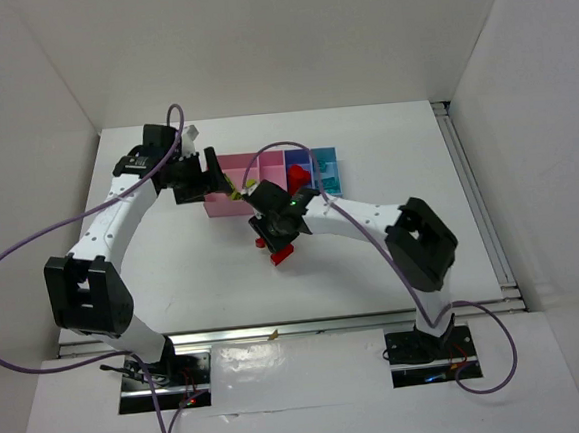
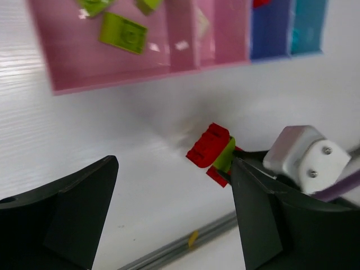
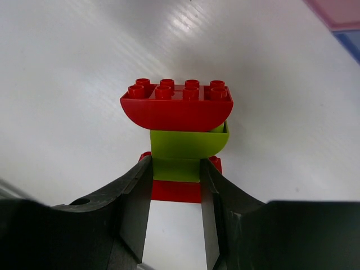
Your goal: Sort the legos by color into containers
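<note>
Your right gripper [image 3: 176,174] is clenched on a stack of bricks [image 3: 180,140]. Its two fingers press the sides of the lower part, where the green brick [image 3: 188,143] meets the bottom red brick [image 3: 175,191]. The top red brick [image 3: 174,107] stands free beyond the fingertips. The stack is near the middle of the table [image 1: 172,256], between the near edge and the row of bins [image 1: 241,168], and it is just beside the bins. I cannot tell if it touches the surface or hangs a little above it. The bins sit toward the far edge. Your left gripper [image 2: 174,163] is released, with its fingers wide apart and nothing between them, near the left end of the row.

I judge that the step now is to break the stack, because red and green cannot go in one bin. Do not loosen the right gripper. Bring the left gripper to the top red brick and close on its two long sides, not on the studs. Then pull straight away along the stud direction; a small rocking can help if it sticks. Pull slowly, so that no brick flies off toward an edge. The green brick belongs in the left pink bin [image 2: 73,62], where loose green bricks [image 2: 124,34] lie.
</note>
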{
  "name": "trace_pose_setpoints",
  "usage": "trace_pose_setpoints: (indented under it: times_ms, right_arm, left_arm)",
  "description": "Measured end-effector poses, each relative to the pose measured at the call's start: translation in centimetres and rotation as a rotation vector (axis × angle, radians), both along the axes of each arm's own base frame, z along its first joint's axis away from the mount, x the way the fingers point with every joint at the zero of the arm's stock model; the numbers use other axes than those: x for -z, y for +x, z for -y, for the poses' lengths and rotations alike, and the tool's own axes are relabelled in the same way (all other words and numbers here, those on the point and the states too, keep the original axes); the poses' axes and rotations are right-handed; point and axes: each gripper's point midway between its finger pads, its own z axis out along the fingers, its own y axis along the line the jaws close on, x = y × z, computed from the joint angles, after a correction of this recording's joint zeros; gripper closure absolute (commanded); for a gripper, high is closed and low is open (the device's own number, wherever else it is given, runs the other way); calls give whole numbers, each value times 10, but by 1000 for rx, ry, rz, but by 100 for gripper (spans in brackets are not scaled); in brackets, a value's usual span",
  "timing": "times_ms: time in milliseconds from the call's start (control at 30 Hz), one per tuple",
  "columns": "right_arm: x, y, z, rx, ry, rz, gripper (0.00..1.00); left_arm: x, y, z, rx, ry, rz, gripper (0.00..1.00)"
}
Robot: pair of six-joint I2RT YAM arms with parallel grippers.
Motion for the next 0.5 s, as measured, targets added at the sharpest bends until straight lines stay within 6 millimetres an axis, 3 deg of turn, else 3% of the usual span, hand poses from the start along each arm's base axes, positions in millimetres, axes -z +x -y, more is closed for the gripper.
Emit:
trace_pose_setpoints:
  times_ms: [167, 300, 400, 500]
  right_arm:
    - [-50, -11, 15, -16, 109, 105, 73]
    - [-90, -11, 14, -21, 209, 186, 74]
    - [-101, -8, 10, -23, 248, 212, 74]
    - [-98, -9, 10, -25, 246, 207, 74]
  left_arm:
    - [-14, -20, 36, 207, -189, -4, 8]
    - [-13, -47, 61, 344, -346, -51, 8]
    - [-12, -62, 79, 419, -417, -82, 8]
    - [-13, -68, 94, 478, -449, -83, 7]
